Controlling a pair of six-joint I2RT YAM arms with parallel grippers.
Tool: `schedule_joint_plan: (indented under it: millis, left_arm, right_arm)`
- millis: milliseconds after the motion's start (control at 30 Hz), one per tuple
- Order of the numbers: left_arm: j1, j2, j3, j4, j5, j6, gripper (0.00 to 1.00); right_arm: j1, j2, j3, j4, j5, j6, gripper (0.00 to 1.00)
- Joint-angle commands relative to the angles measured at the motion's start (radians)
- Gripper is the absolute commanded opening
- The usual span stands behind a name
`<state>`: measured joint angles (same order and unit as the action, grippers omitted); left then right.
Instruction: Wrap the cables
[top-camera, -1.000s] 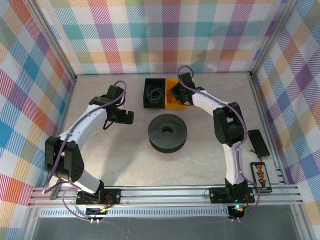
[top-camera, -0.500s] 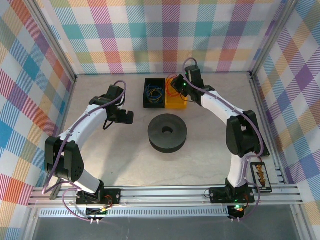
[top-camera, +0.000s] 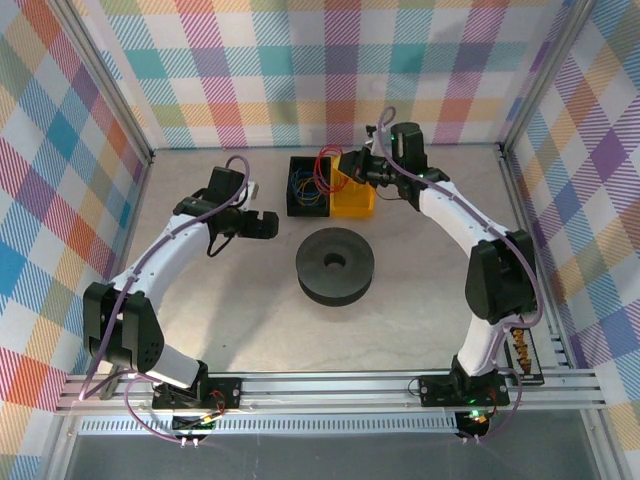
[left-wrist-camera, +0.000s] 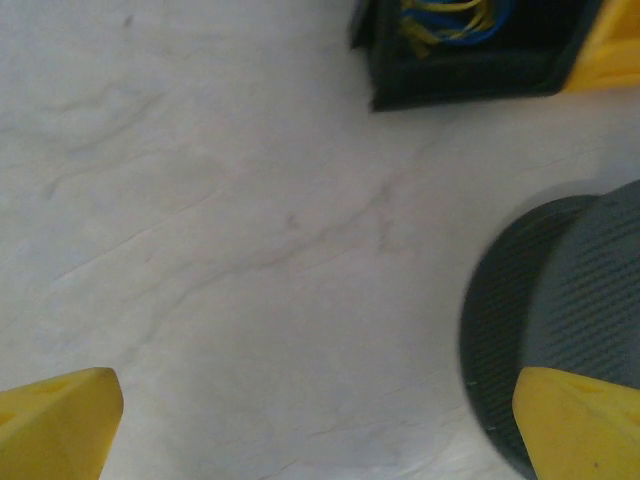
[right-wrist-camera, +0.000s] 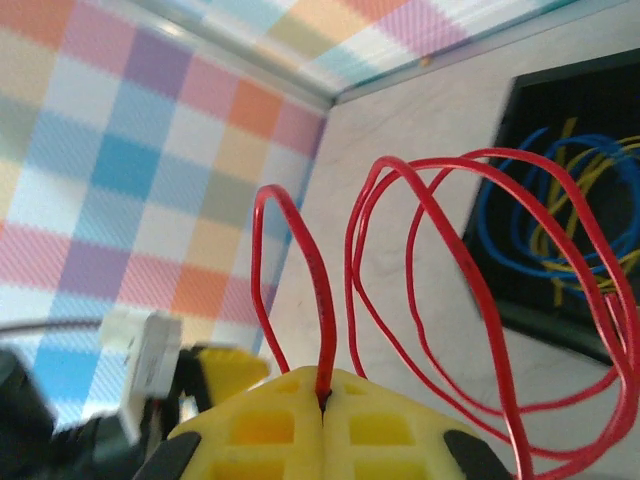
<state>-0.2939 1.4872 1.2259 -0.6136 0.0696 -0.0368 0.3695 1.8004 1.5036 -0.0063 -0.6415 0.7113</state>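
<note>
Table layout, as I read it from the remote station.
I find the spool (top-camera: 335, 264) lying flat at the centre of the table (top-camera: 240, 310). Behind it two bins stand side by side, touching: the left bin (top-camera: 309, 211) holds a tangle of thin wires (top-camera: 308, 183), and the right bin (top-camera: 352, 208) adjoins it. The wire (top-camera: 322, 170) loops above the seam between them, pinched in the right gripper (right-wrist-camera: 325, 405). The left gripper (top-camera: 268, 225) hangs left of the spool, apart from it. Near the right edge, a ridged block (top-camera: 518, 285) lies behind a small tray (top-camera: 521, 352).

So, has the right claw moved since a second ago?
Yes. The right claw has drawn back from the middle of the yellow bin to its far edge, shut on the red wire.
</note>
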Motion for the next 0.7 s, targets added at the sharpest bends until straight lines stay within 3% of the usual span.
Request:
schedule_joint_plan:
  millis: [0, 133, 467, 667]
  left_arm:
    - [-0.002, -0.021, -0.026, 0.130, 0.157, -0.010, 1.00]
    - [0.023, -0.047, -0.094, 0.280, 0.305, -0.056, 1.00]
    - [0.049, -0.124, -0.341, 0.961, 0.706, -0.320, 0.98]
    - [0.048, -0.111, -0.380, 1.109, 0.750, -0.394, 0.88]
  right_arm:
    - [0.000, -0.087, -0.025, -0.012, -0.216, -0.132, 0.00]
    - [-0.001, -0.148, -0.076, -0.011, -0.285, -0.168, 0.00]
    - [0.000, -0.205, -0.153, 0.103, -0.338, -0.086, 0.00]
    - [0.005, -0.197, -0.172, 0.204, -0.364, -0.005, 0.00]
